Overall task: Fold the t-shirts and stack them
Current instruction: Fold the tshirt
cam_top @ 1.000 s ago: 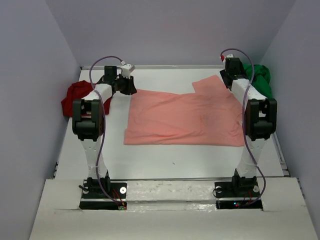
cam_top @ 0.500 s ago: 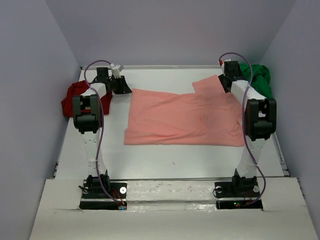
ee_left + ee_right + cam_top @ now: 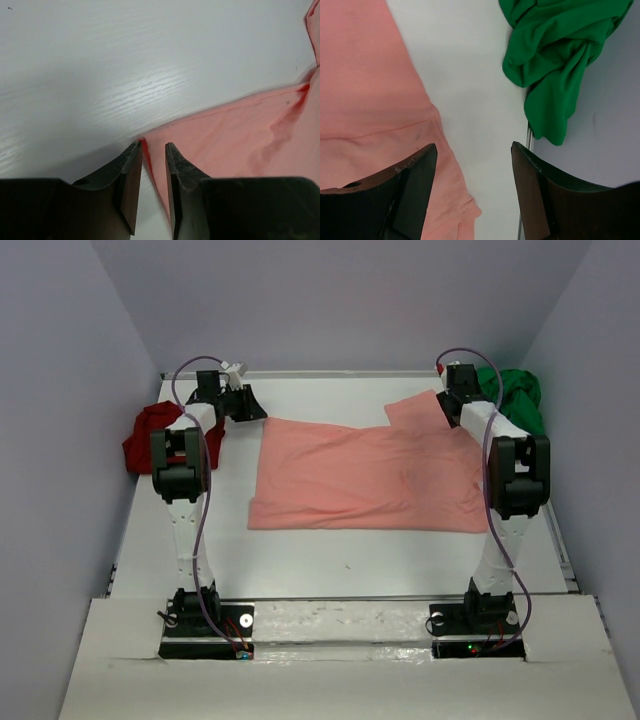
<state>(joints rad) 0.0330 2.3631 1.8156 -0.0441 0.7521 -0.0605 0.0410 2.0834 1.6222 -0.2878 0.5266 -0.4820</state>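
1. the left tool (image 3: 152, 149), jaws a narrow gap apart and holding nothing, straddles a corner of the salmon-pink shirt (image 3: 240, 145), which lies flat on the bench (image 3: 330, 560).
2. the right tool (image 3: 473, 147), spread wide and empty, hangs over bare bench between that shirt and the crumpled green shirt (image 3: 555, 45).
3. risk: the left tool may nip only the hem's tip and drop it on lifting. the right tool, being off the cloth, would shut on nothing.
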